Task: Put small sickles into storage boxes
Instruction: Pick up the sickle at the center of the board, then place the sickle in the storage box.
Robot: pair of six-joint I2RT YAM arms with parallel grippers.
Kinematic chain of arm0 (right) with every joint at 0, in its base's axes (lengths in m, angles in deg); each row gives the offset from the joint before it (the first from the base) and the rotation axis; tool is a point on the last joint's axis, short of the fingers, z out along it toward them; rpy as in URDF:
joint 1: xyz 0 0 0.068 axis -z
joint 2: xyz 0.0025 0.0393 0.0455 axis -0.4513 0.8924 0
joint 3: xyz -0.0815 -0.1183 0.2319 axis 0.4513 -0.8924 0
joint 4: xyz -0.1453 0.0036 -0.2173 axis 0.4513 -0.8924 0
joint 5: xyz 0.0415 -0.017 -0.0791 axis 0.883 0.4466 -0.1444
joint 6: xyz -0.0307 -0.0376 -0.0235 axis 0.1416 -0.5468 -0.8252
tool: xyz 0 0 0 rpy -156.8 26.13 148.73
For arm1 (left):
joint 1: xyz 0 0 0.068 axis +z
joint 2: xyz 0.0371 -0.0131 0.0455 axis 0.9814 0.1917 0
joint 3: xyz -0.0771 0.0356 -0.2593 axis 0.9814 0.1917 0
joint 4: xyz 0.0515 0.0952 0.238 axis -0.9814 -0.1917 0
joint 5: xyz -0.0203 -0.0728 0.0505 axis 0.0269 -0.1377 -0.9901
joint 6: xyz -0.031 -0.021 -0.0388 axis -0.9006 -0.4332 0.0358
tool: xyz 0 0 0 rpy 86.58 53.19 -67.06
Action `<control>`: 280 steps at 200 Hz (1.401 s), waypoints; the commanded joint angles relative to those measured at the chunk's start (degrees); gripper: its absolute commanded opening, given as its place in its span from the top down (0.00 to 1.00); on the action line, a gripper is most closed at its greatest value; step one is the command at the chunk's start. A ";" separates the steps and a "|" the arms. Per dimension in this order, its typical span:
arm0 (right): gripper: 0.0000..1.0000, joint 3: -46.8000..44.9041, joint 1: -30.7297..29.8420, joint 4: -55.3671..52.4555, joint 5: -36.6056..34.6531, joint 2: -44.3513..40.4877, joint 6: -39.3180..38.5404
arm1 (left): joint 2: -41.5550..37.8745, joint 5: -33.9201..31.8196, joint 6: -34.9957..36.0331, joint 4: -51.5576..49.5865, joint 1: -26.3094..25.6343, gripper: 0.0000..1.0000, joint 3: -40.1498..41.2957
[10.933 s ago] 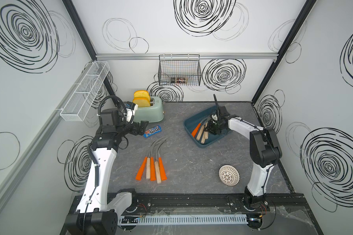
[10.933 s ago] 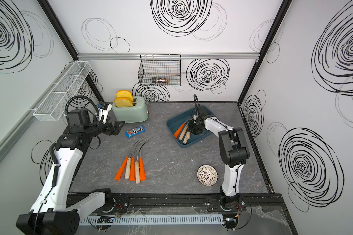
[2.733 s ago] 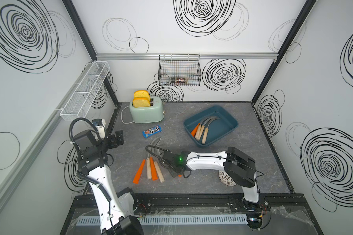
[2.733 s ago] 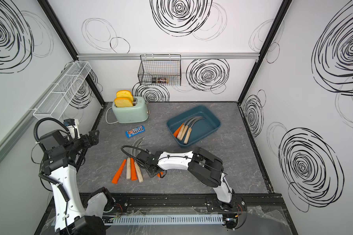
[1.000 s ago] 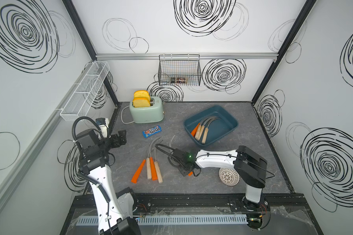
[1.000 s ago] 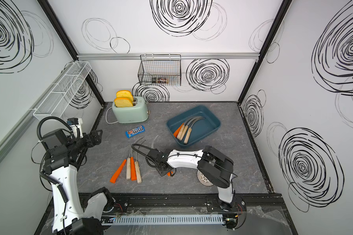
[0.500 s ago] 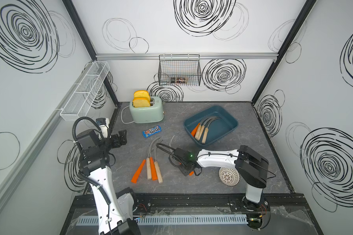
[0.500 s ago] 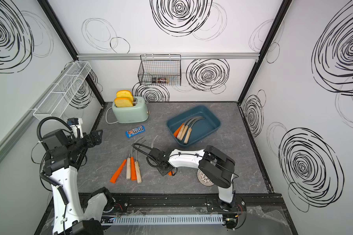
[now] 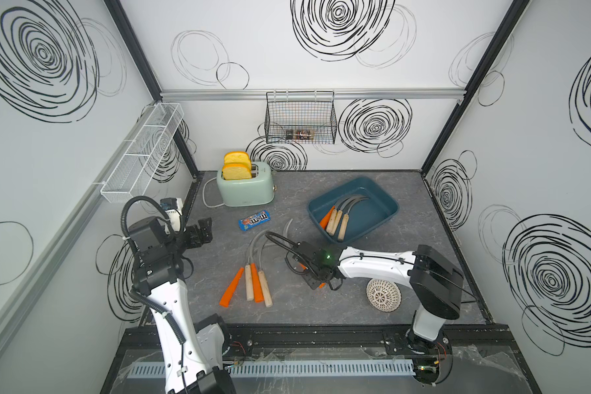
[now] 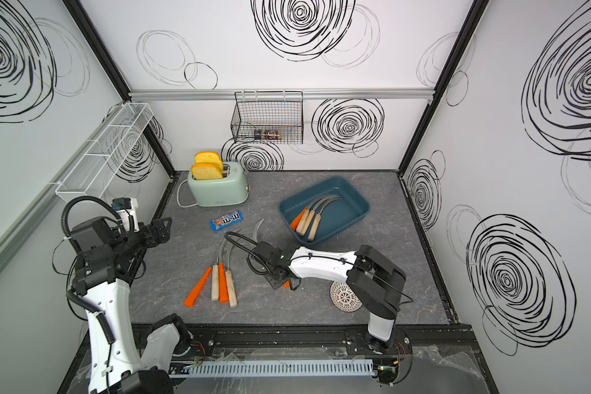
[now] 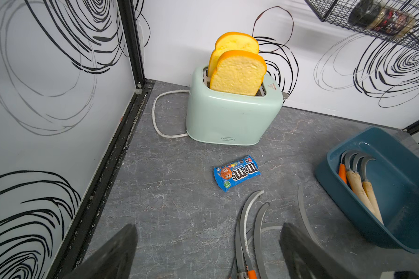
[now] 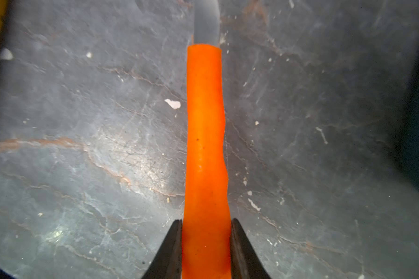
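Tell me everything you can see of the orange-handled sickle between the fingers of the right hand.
The orange-handled sickle has a smooth, slightly wavy bright orange handle, plastic by its look, and a thin curved grey metal blade that shows beyond the arm in a top view. The right hand is shut on the handle near its end, its black fingers pressing both sides. The sickle runs level over the grey marbled table; whether it rests there or is just lifted cannot be told.

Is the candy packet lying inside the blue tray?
No, the candy packet lies on the table in front of the toaster, apart from the blue tray.
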 commanded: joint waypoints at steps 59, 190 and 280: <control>1.00 3.00 0.63 -1.96 -1.85 -2.13 -1.73 | -1.32 -0.06 -0.37 1.40 -0.72 0.04 -0.56; 1.00 9.11 10.77 -7.90 4.90 -7.43 -3.01 | -0.24 3.44 0.32 -0.53 -3.83 0.04 -4.89; 1.00 9.10 28.41 -10.32 14.00 -11.06 -4.29 | 3.43 -0.35 2.65 0.37 -13.43 0.04 -7.57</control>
